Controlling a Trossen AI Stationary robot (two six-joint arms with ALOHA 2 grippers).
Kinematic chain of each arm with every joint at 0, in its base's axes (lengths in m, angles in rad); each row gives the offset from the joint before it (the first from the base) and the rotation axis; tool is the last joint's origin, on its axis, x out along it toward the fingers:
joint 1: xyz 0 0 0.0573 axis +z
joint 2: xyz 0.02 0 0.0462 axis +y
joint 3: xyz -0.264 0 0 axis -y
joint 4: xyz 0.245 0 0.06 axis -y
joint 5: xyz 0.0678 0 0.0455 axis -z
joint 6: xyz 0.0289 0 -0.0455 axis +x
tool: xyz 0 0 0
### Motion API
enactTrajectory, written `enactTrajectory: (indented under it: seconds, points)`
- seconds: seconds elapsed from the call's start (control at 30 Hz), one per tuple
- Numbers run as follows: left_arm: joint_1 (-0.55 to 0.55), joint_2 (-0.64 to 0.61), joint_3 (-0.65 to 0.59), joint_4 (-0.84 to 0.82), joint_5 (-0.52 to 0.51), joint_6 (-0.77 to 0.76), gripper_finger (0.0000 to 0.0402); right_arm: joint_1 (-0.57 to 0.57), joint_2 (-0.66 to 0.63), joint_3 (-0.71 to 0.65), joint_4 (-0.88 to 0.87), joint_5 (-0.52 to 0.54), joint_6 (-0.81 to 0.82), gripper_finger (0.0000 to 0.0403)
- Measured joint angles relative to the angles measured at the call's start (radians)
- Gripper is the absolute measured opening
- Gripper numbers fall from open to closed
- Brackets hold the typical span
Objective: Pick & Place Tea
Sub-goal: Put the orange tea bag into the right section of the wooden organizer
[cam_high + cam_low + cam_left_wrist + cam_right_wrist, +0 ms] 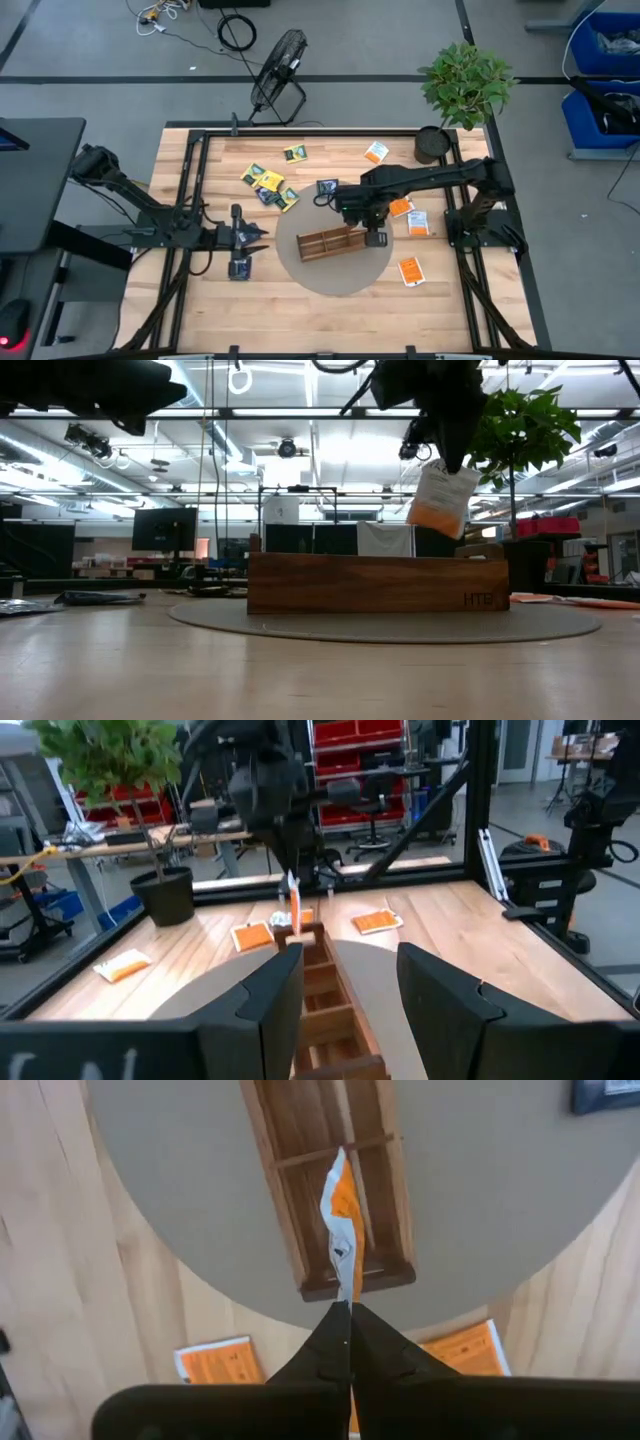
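Here the right gripper (pixel 349 1312), clenched on an orange-and-white sachet (pixel 342 1220), hangs over the wooden tray's (pixel 380 582) end compartment. Better to lower it until the dangling edge sits between the walls before letting go. The sachet hangs long axis roughly vertical, slightly tilted. Farther off, the left gripper (pixel 258 236) waits with jaws apart

you've got a pale wood plank surface (pixel 300 300), smooth satin finish. matt grey round mat (pixel 340 280). darker wooden tray (pixel 380 585), smooth. orange-and-white sachet (pixel 442 500) looks like crinkled paper. claws (pixel 348 1320) are matt black.
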Motion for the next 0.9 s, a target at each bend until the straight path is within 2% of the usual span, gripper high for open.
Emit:
enactTrajectory:
  seconds: [0.2,0.57,0.9]
  points:
    - [0.0,0.0,0.0,0.015,0.0,-0.029,0.0169,-0.042,0.024,0.003,-0.015,-0.005,-0.063,0.0]
    - [0.001,0.0,0.0,0.014,0.0,-0.043,0.0169,-0.09,0.082,0.003,-0.025,-0.108,-0.141,0.0]
    - [0.001,0.0,0.0,0.012,0.001,-0.058,0.0169,-0.098,0.179,0.003,-0.022,-0.113,-0.202,0.0]
